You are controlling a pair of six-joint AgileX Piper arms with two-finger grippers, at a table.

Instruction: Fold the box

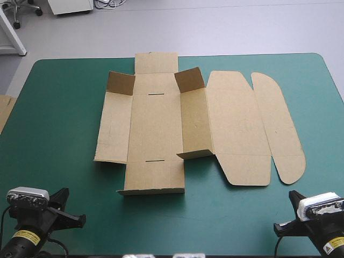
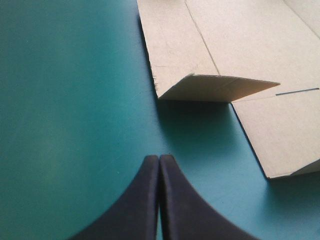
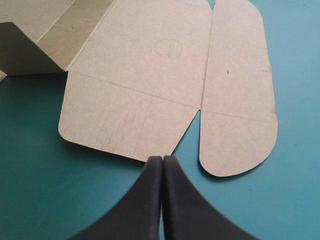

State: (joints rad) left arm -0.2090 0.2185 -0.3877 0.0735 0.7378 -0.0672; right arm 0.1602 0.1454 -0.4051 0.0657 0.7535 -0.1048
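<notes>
1. The table (image 1: 64, 161) wears a teal-green cover.
2. The box (image 1: 156, 134) lies mid-table as a brown sheet, with several flaps raised and the lid panels flat toward the right edge.
3. More board (image 1: 4, 110) pokes in at the table's left edge.

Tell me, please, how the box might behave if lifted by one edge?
The box is a thin creased sheet, so it would probably hinge at its folds rather than lift rigid. Lying mostly flat, it would likely slide if pushed.
</notes>
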